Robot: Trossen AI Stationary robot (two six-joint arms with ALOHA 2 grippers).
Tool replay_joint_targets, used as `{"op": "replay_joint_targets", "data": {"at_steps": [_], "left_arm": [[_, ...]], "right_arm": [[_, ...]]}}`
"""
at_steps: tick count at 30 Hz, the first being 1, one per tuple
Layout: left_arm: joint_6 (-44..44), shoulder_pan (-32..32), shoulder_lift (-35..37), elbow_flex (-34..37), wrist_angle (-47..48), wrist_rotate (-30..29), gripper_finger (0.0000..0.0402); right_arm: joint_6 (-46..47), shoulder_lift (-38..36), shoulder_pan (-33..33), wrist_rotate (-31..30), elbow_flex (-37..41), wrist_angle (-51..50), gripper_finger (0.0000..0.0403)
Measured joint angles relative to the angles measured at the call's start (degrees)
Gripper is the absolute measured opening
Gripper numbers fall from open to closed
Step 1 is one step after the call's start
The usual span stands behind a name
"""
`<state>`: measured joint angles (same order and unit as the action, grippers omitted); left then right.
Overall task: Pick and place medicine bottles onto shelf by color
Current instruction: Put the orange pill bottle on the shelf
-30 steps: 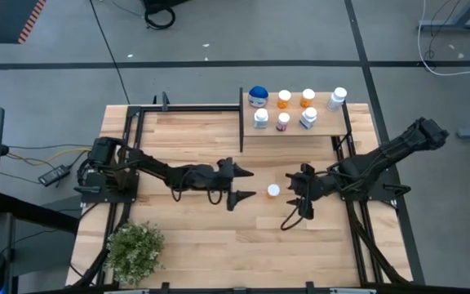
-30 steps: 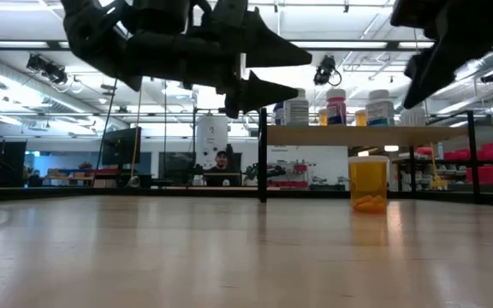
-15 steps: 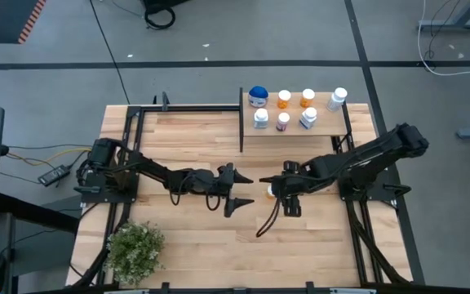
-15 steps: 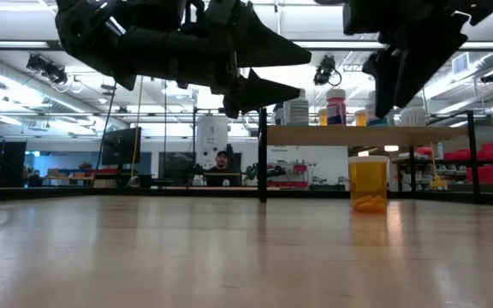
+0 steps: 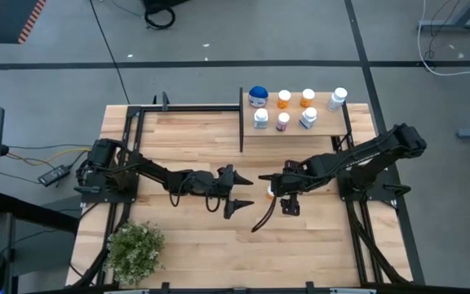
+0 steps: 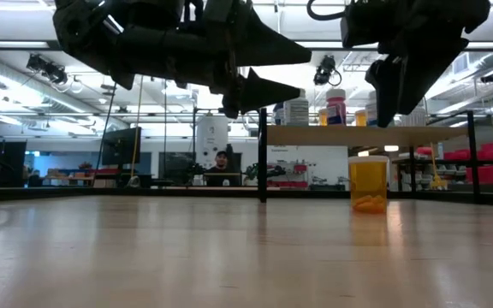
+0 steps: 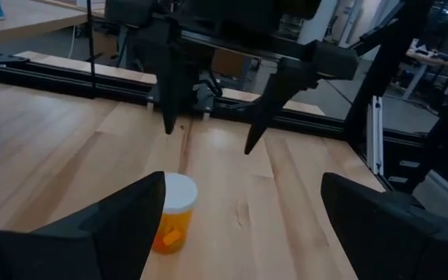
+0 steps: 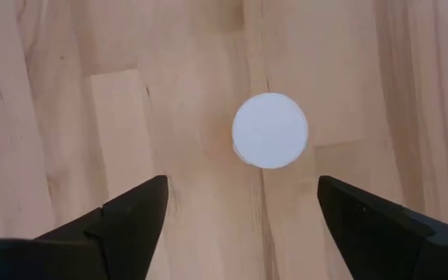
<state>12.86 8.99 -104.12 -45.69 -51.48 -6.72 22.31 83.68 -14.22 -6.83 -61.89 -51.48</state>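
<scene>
An orange medicine bottle (image 6: 368,184) with a white cap (image 8: 270,130) stands upright on its base on the tabletop, near the middle. My right gripper (image 8: 243,190) hangs open above it, pointing steeply down, its fingers clear of the cap. My left gripper (image 5: 249,189) is open and level, raised above the table just left of the bottle (image 7: 171,222). Several more bottles stand on the shelf (image 5: 326,127) at the far right: blue (image 5: 258,96), orange (image 5: 284,100), white (image 5: 337,100) and pinkish (image 5: 283,122).
A green potted plant (image 5: 135,249) stands at the near left corner. A black upright (image 5: 241,118) bounds the shelf's left side. Bare wood lies between the plant and the bottle. In the low view a person (image 6: 221,162) sits far behind the table.
My right gripper has swung toward the table's left, from beside the orange bottle to above it, and has tipped to point more steeply down. The bottle has stayed in place.
</scene>
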Motion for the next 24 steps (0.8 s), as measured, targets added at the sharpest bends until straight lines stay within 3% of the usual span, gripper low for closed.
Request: {"op": "replay_joint_targets", "data": {"at_steps": [24], "left_arm": [[1.4,0.0,0.0,0.0,1.0,0.0,0.0350]], "right_arm": [[-3.2,0.4,4.9,-1.2,3.9,8.4,0.0342]]}}
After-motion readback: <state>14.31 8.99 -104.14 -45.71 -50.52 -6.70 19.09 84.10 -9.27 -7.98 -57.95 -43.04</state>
